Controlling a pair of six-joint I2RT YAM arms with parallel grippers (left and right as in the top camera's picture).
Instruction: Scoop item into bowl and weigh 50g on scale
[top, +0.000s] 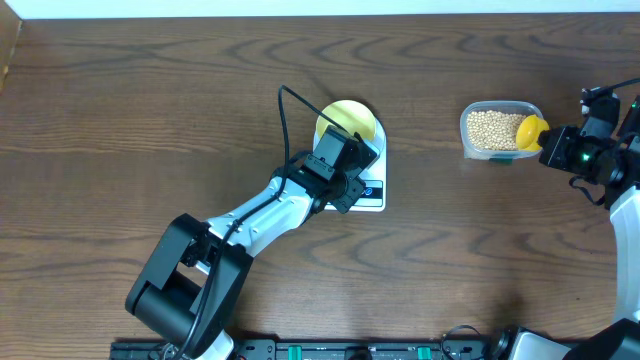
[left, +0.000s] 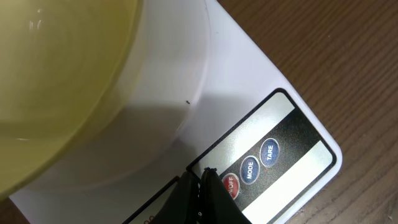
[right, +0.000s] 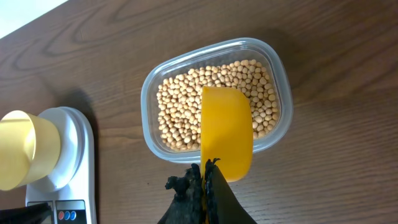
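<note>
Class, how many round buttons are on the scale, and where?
3, in a diagonal row on the scale: red on/off button beside the left gripper, blue MODE button in the middle, blue TARE button last. None seems hidden.

scale (left: 261, 87) front panel | red button (left: 229, 184), just right of the left gripper (left: 199, 176) tips: "/OFF", its start cut off | middle blue button (left: 249, 168), next farther up-right: "MODE" | outer blue button (left: 268, 151), farthest from the tips: "TARE" | overhead and right wrist views: nothing legible
</note>
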